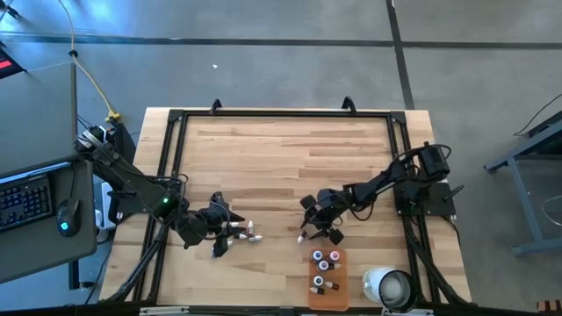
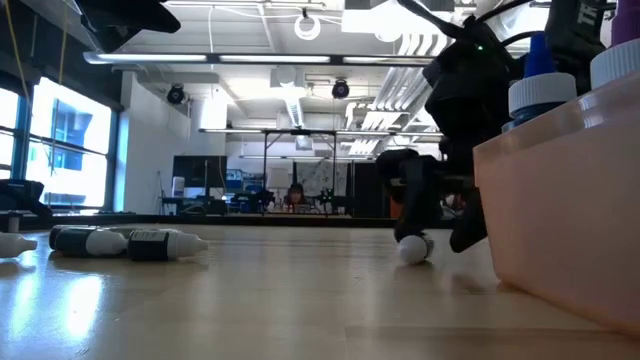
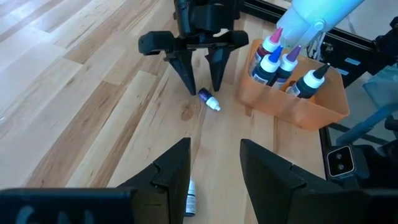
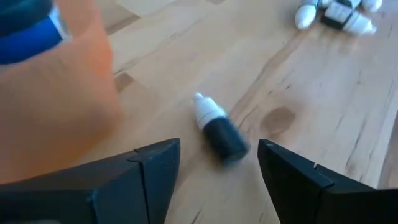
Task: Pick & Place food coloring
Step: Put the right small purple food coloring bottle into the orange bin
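Observation:
One small food coloring bottle (image 4: 217,127) with a dark body and a white pointed cap lies on its side on the wooden table, next to the orange tray (image 3: 292,102). My right gripper (image 4: 217,163) is open and low over the table, its fingers just short of the bottle on either side of its dark end, touching nothing. A few more bottles (image 1: 246,233) lie on their sides at the near left. My left gripper (image 3: 214,168) hangs open above them, clear of them. Several bottles stand upright in the tray.
A white round cup (image 1: 386,285) stands at the near right corner beside the tray (image 1: 327,272). A black frame (image 1: 281,114) runs around the table. The table's middle and far half are bare wood.

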Action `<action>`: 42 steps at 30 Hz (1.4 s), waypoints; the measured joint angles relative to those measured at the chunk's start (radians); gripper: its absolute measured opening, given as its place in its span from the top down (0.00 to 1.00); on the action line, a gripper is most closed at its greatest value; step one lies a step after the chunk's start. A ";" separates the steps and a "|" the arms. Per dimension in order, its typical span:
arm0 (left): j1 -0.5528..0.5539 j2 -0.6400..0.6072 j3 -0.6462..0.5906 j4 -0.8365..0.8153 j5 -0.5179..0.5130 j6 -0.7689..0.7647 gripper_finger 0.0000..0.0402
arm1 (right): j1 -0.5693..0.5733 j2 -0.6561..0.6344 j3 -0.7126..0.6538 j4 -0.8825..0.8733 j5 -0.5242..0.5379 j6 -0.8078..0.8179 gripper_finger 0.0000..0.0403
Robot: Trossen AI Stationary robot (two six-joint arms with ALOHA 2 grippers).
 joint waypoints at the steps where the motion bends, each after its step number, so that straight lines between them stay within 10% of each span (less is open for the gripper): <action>1: 0.000 0.000 0.000 -0.001 0.000 0.000 0.66 | 0.000 0.003 0.000 0.000 0.005 0.011 0.48; 42: 0.000 0.000 0.000 0.002 0.058 0.023 0.66 | -0.033 0.072 0.241 -0.316 -0.168 -0.313 0.50</action>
